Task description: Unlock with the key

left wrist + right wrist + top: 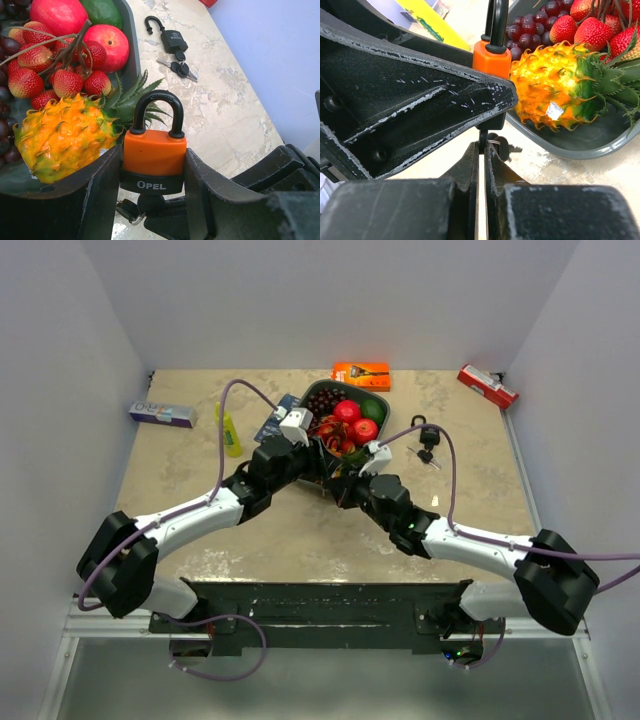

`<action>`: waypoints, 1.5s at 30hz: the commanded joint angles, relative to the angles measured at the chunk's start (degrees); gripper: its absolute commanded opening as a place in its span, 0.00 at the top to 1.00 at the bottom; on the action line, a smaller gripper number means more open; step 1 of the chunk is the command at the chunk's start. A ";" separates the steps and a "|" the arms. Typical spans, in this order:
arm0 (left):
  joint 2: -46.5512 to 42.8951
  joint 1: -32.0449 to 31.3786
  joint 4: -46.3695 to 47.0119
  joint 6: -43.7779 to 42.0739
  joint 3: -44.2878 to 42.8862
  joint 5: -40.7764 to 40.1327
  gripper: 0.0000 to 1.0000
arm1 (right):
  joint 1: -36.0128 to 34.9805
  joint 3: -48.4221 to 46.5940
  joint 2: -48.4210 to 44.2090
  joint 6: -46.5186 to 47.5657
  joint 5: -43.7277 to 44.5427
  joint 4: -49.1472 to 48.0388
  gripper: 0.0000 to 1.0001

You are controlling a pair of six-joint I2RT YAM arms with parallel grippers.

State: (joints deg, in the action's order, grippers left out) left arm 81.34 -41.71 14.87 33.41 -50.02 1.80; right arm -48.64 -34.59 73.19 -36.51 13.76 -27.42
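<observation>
Padlock upright, shackle shut, held over table just beside tray. Risk: twist may spin lock in side grip, or thin key slips from pinch, bends. Left gripper part-spread, clamps lock body. Right gripper pinched tight on key under lock base.

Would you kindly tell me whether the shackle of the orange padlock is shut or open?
Shut: the left wrist view shows both legs of the black metal shackle seated in the body of the orange padlock.
</observation>
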 commanded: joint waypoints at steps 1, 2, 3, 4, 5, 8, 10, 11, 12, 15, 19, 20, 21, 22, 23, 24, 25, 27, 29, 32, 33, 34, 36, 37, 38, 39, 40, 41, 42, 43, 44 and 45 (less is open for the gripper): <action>1.01 -3.64 -8.28 0.60 1.15 7.95 1.00 | 3.29 -5.31 -3.76 -1.02 7.77 -17.84 1.00; 1.01 -3.55 -8.19 0.61 1.24 8.04 1.00 | 3.29 -5.40 -3.67 -1.10 7.77 -18.02 1.00; 1.10 -3.64 -8.11 0.69 1.24 8.21 1.00 | 3.29 -5.40 -3.58 -1.02 7.69 -18.37 1.00; 1.10 -3.72 -8.11 0.69 1.24 8.22 1.00 | 3.29 -5.49 -3.75 -1.10 7.77 -18.46 1.00; 1.10 -3.81 -8.02 0.78 1.24 8.22 1.00 | 3.29 -5.66 -3.75 -0.76 7.86 -18.46 1.00; 1.28 -3.81 -7.93 0.96 1.33 8.57 1.00 | 3.38 -6.28 -4.02 0.21 8.21 -17.67 1.00; 1.28 -3.90 -7.84 1.13 1.50 8.92 1.00 | 3.29 -6.54 -4.02 0.65 8.56 -17.32 1.00; 1.28 -3.90 -7.76 1.13 1.50 9.01 1.00 | 3.47 -6.46 -4.19 0.83 8.74 -17.32 1.00; 1.19 -3.90 -7.67 1.13 1.50 9.09 1.00 | 3.64 -6.37 -4.45 0.83 8.74 -17.49 1.00; 1.19 -3.90 -7.40 1.22 1.50 9.71 1.00 | 4.78 -6.02 -4.81 0.21 7.78 -18.37 1.00; 0.58 -3.90 -6.70 0.87 1.42 11.29 1.00 | 6.80 -5.84 -5.16 -0.84 4.09 -18.55 1.00; 0.05 -3.90 -6.35 0.78 1.50 11.29 1.00 | 7.50 -5.23 -5.33 -1.36 2.78 -18.81 1.00; -0.30 -3.90 -6.09 0.43 1.59 11.29 1.00 | 7.86 -4.88 -6.03 -1.72 2.24 -19.16 1.00; -0.74 -3.90 -5.74 0.26 1.85 11.73 1.00 | 8.30 -4.44 -6.30 -2.07 1.72 -19.34 1.00; -1.61 -3.90 -4.51 0.17 2.03 12.17 1.00 | 9.00 -3.74 -6.65 -2.51 0.49 -19.69 1.00; -1.97 -3.90 -3.81 -0.01 2.38 12.52 1.00 | 9.44 -3.38 -7.00 -2.86 -0.22 -19.86 1.00; -2.41 -3.90 -3.10 -0.10 2.56 13.48 1.00 | 9.88 -3.03 -7.62 -3.21 -1.09 -19.95 1.00; -3.55 -3.90 -0.99 -0.36 3.08 14.71 1.00 | 10.85 -1.98 -8.32 -4.09 -3.28 -21.00 1.00; -4.34 -3.81 0.50 -0.45 3.26 16.56 1.00 | 11.72 -1.36 -9.38 -4.71 -4.44 -21.44 1.00; -5.05 -3.81 2.34 -0.63 3.44 19.11 1.00 | 12.69 -1.09 -10.60 -4.53 -6.46 -21.45 1.00; -5.14 -3.90 2.79 -0.54 3.44 20.42 1.00 | 12.87 -0.92 -10.96 -4.53 -7.25 -21.45 1.00; -5.23 -3.81 3.14 -0.54 3.35 21.04 1.00 | 13.13 -0.92 -11.22 -4.62 -7.78 -21.45 1.00; -5.49 -3.81 4.46 -0.36 3.61 22.27 1.00 | 13.92 -0.92 -12.10 -4.62 -8.66 -21.36 1.00; -5.67 -3.81 4.90 -0.27 3.61 23.50 1.00 | 14.27 -0.83 -12.28 -4.71 -9.62 -21.45 1.00; -5.93 -3.81 5.95 -0.27 3.87 24.03 1.00 | 14.80 -0.83 -12.71 -5.06 -9.89 -21.53 1.00; -6.10 -3.81 6.30 -0.27 3.88 24.82 1.00 | 15.07 -0.83 -12.89 -5.23 -10.33 -21.54 1.00; -6.37 -3.81 7.00 -0.36 3.88 25.44 1.00 | 15.59 -0.83 -13.16 -5.50 -11.11 -21.54 1.00; -6.46 -3.90 7.36 -0.45 3.96 25.88 1.00 | 15.86 -0.74 -13.25 -5.67 -11.56 -21.62 1.00; -6.54 -3.90 7.62 -0.54 3.96 26.84 1.00 | 16.21 -0.83 -13.42 -5.94 -12.00 -21.71 1.00; -6.81 -3.81 8.32 -0.71 4.05 27.28 1.00 | 16.73 -0.83 -13.42 -6.55 -12.70 -21.80 1.00; -6.81 -3.81 8.68 -0.54 4.14 27.72 1.00 | 17.00 -0.74 -13.51 -6.73 -12.97 -22.06 1.00; -6.90 -3.81 8.77 -0.54 4.14 28.16 1.00 | 17.09 -0.74 -13.60 -6.82 -13.23 -22.15 1.00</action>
State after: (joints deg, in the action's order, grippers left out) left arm 75.83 -41.93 28.77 31.77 -48.84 12.29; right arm -36.25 -32.32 61.95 -41.63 -9.02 -32.25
